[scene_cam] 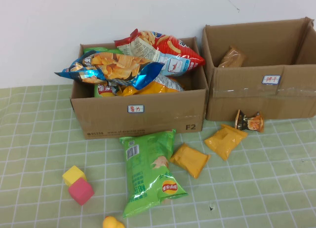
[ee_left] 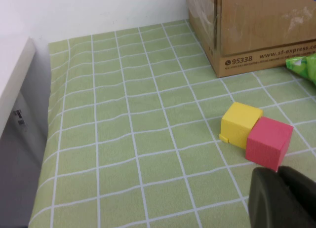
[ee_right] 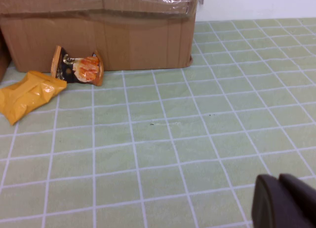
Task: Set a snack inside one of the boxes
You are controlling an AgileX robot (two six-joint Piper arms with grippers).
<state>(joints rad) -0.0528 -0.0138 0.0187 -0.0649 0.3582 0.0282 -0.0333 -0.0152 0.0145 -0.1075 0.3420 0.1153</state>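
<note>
You are looking at the opening step: no snack is being held, and nothing is moving toward a box yet. Take the left box (scene_cam: 143,114), heaped with chip bags, as your landmark. The green chip bag (scene_cam: 148,171) is lying just in front of it, with two orange packets (scene_cam: 190,160) beside that bag toward the right box (scene_cam: 261,95), and a small dark snack pack (scene_cam: 248,121) is sitting at the foot of the right box. The left gripper (ee_left: 279,198) is hanging low with its jaws closed and empty, near the yellow cube (ee_left: 240,123) and red cube (ee_left: 268,141) off the left box's front corner. The right gripper (ee_right: 284,201) is waiting closed and empty too, well out from the right box. Next, you are needing one gripper opened, then lowered over one loose snack.
</note>
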